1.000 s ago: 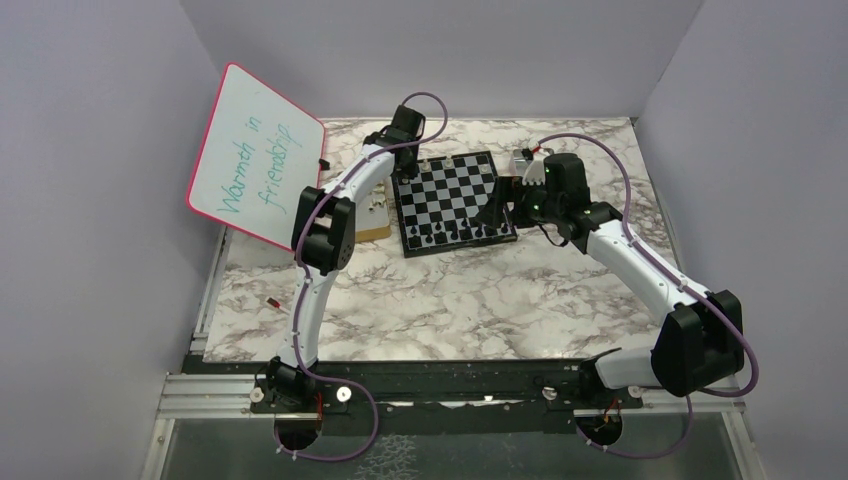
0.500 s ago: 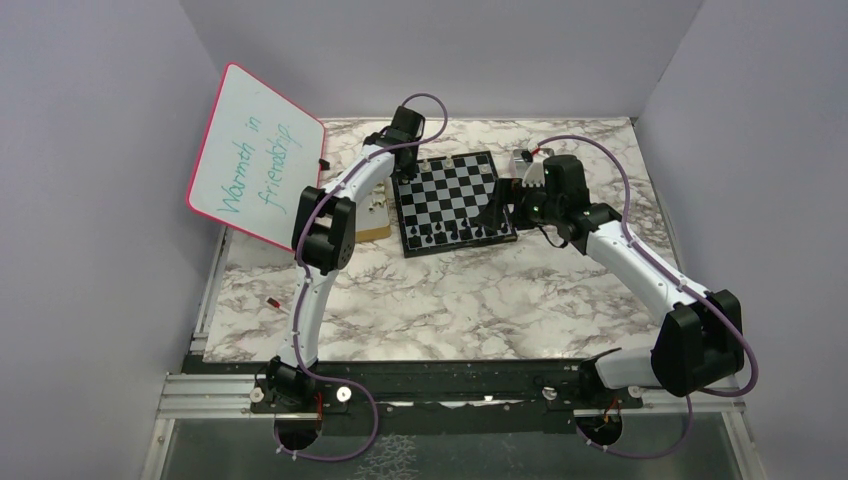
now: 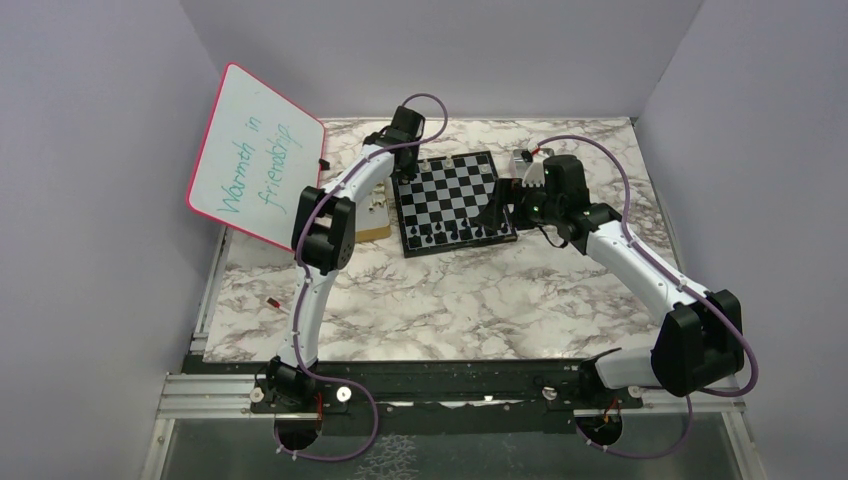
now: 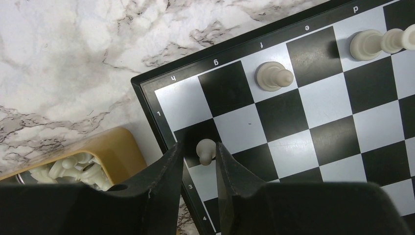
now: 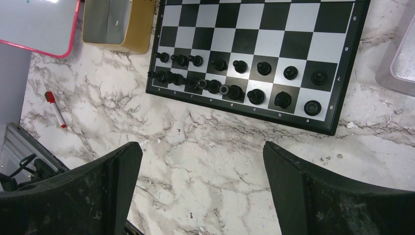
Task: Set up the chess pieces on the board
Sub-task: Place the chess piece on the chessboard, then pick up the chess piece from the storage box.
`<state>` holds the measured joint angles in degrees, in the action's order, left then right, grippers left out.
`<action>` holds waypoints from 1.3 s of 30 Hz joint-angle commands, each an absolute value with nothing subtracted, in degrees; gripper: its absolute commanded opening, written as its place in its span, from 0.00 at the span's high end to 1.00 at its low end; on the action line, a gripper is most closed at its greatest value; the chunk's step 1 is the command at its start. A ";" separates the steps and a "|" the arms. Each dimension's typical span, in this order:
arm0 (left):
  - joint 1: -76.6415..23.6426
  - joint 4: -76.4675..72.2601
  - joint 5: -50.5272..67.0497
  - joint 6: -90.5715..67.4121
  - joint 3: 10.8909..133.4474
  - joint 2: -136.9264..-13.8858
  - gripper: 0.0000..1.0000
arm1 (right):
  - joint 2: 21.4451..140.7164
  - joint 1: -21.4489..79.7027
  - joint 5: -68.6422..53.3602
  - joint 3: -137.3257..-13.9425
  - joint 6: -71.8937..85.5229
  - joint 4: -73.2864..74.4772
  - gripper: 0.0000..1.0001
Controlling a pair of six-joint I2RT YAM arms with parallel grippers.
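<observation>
Pale pawn [image 4: 206, 151] stands within the parted left pincer [image 4: 199, 149].

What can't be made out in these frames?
- Left wrist: whether the left gripper grips the pale pawn; the gaps are too narrow.
- Left wrist: contents of the tan box, mostly behind the gripper.
- Right wrist: grey tray, cut by the frame edge.
- Top external: black pieces, too small to identify.

Tan box [image 4: 116, 149] half hidden behind left hand [image 4: 199, 150].
</observation>
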<state>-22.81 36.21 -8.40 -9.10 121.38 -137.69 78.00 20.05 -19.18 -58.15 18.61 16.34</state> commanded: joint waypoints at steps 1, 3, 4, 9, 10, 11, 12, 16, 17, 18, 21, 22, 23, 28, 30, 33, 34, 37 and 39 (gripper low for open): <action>-22.59 37.00 -6.91 -9.04 121.46 -131.65 0.68 | 78.18 20.32 -20.83 -58.09 19.10 14.63 0.00; -22.59 36.98 -6.71 -9.10 120.77 -129.95 0.67 | 78.09 20.30 -21.03 -57.77 19.32 14.14 0.00; -22.59 37.01 -6.64 -9.14 120.38 -129.19 0.67 | 78.06 20.31 -21.22 -57.69 19.41 13.88 0.00; -22.21 37.00 -6.92 -9.87 117.09 -124.76 0.67 | 78.11 20.33 -21.90 -57.95 19.56 13.73 0.00; -22.03 37.00 -7.05 -10.19 115.97 -123.82 0.67 | 77.93 20.34 -21.91 -57.90 19.64 13.68 0.00; -21.79 36.94 -7.18 -10.50 114.70 -122.85 0.67 | 77.77 20.35 -21.89 -57.76 19.68 13.63 0.00; -21.58 36.93 -7.16 -10.68 113.57 -121.92 0.67 | 77.64 20.35 -22.02 -57.72 19.71 13.50 0.00; -20.45 36.93 -7.25 -11.45 108.89 -118.91 0.67 | 77.36 20.45 -21.91 -57.35 19.86 13.43 0.00; -19.96 36.88 -7.27 -11.80 107.76 -118.15 0.68 | 77.27 20.46 -21.82 -57.34 19.86 13.51 0.00; -19.49 36.72 -7.21 -12.16 106.58 -117.49 0.69 | 77.19 20.41 -21.77 -57.29 19.86 13.53 0.00; -18.00 36.41 -7.12 -12.94 103.71 -116.27 0.72 | 76.85 20.42 -22.18 -57.08 20.03 13.30 0.00; -17.61 36.07 -7.04 -13.00 102.84 -115.98 0.73 | 76.67 20.41 -22.29 -56.90 20.12 13.21 0.00; -17.32 35.61 -7.08 -12.89 101.98 -115.73 0.73 | 76.57 20.36 -22.24 -56.94 20.13 13.22 0.00; -16.11 33.18 -9.08 -12.11 100.72 -117.47 0.74 | 76.07 20.45 -22.48 -56.71 20.19 13.21 0.00; -15.99 32.11 -9.74 -11.55 101.51 -118.88 0.76 | 75.80 20.35 -22.46 -56.53 20.21 13.27 0.00; -15.91 32.07 -10.11 -11.26 104.27 -121.63 0.79 | 75.63 20.44 -22.36 -56.60 20.15 13.74 0.00; -15.91 32.05 -10.11 -11.24 104.89 -122.24 0.79 | 75.58 20.42 -22.14 -56.74 20.09 14.01 0.00; -15.82 31.99 -10.36 -11.10 106.39 -123.88 0.80 | 75.17 20.41 -21.83 -56.68 20.04 14.23 0.00; -15.82 31.99 -10.01 -11.07 107.19 -124.94 0.80 | 75.06 20.44 -21.59 -56.72 20.04 14.29 0.00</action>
